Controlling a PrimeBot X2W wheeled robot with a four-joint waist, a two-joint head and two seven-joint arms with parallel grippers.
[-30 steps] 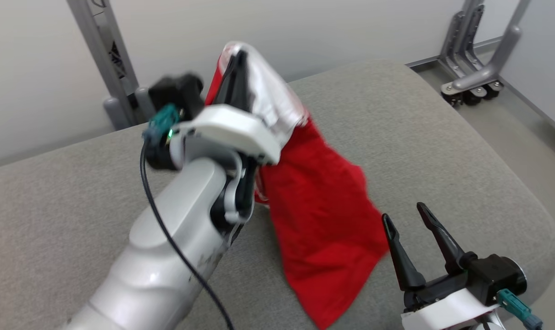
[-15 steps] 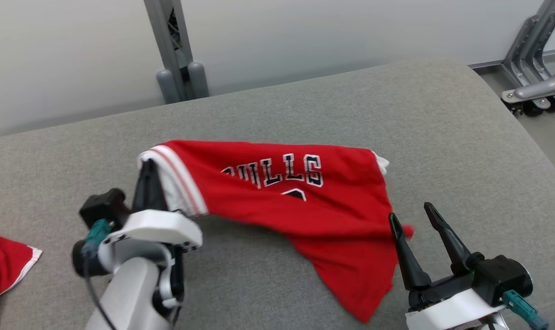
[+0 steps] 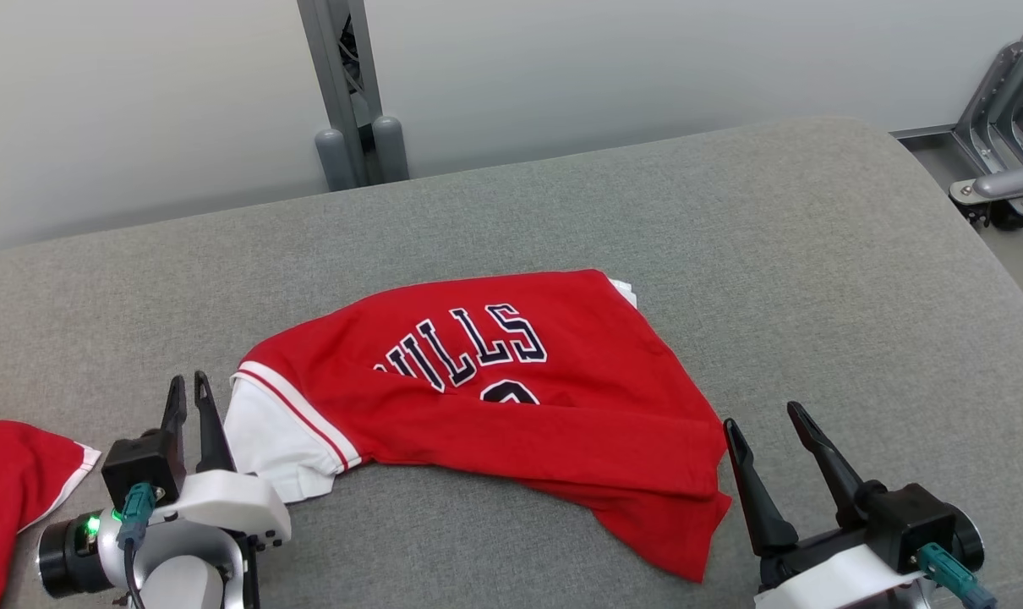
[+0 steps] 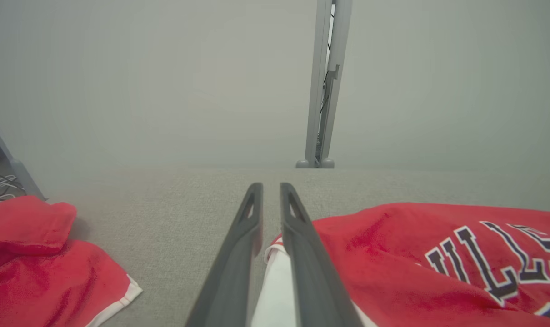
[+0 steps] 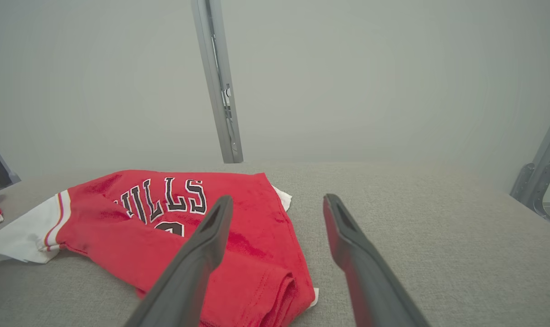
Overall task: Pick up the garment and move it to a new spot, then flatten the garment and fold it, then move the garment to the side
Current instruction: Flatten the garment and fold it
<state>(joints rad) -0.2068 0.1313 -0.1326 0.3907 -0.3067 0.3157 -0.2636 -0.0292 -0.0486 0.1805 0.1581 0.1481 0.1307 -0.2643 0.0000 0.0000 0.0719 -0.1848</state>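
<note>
The garment [image 3: 495,397] is a red jersey with dark-and-white lettering and a white sleeve edge. It lies spread but creased on the grey cushioned surface [image 3: 731,237]. My left gripper [image 3: 188,382] sits just left of the white sleeve. Its fingers are parted by a narrow gap and nothing is caught between the tips. In the left wrist view the garment [image 4: 416,254] lies to the right of the left gripper [image 4: 271,187]. My right gripper [image 3: 762,416] stands open beside the garment's lower right corner. In the right wrist view the right gripper [image 5: 277,199] has its left finger over the garment [image 5: 175,213].
Another red cloth [image 3: 4,491] with white trim lies at the far left edge of the surface; the left wrist view also has this red cloth [image 4: 38,254]. A grey metal post [image 3: 347,93] stands behind the surface. A wheeled metal frame [image 3: 1002,152] stands at the right.
The left gripper brought the lifted garment down onto the surface, let go of its white sleeve and drew back to the lower left. The head camera also shifted. The right gripper stayed open.
</note>
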